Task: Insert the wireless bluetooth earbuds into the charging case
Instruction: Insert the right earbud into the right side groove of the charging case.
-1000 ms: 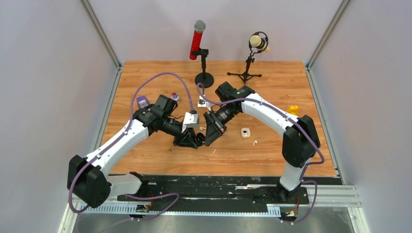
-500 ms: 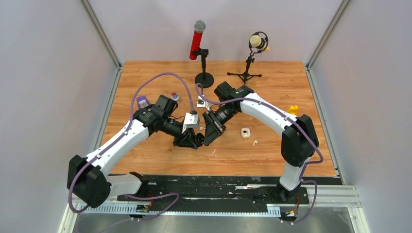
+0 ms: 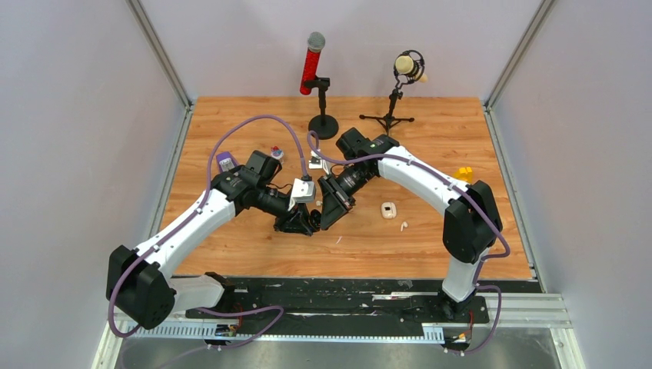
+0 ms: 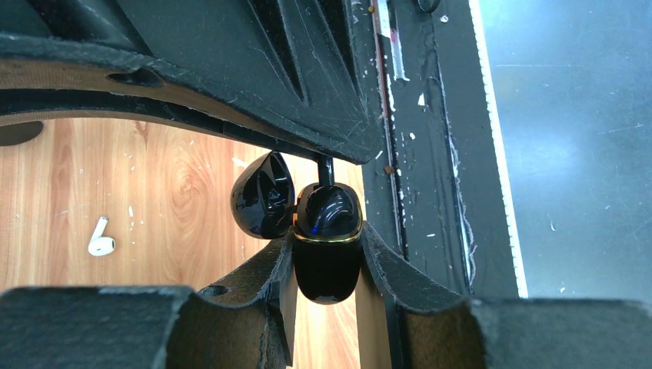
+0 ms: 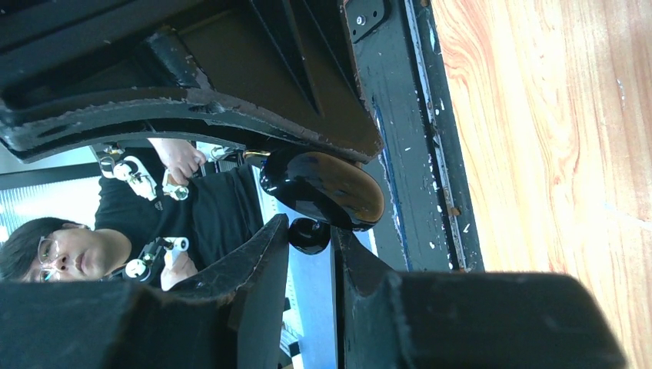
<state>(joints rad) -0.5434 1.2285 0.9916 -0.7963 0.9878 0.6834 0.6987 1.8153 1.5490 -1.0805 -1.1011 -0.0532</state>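
Note:
My left gripper [image 4: 327, 244] is shut on a glossy black charging case [image 4: 327, 265] with a gold rim, held upright above the table. Its lid [image 4: 263, 196] hangs open to the left. My right gripper [image 5: 309, 231] is shut on a small black earbud [image 5: 309, 235], right at the open top of the black case [image 5: 327, 188]. From above, the left gripper [image 3: 306, 224] and right gripper [image 3: 329, 215] meet tip to tip at mid-table. A white earbud [image 4: 100, 238] lies on the wood. A white case [image 3: 389, 210] and another white earbud [image 3: 404, 226] lie to the right.
A red microphone [image 3: 312, 65] on a round-base stand and a cream microphone [image 3: 409, 68] on a tripod stand at the back. A yellow object [image 3: 464, 174] sits at the right edge and a purple one [image 3: 224, 161] behind the left arm. Grey walls enclose the table.
The right arm has shifted slightly left, bringing the earbud closer against the held case. The left arm has stayed put.

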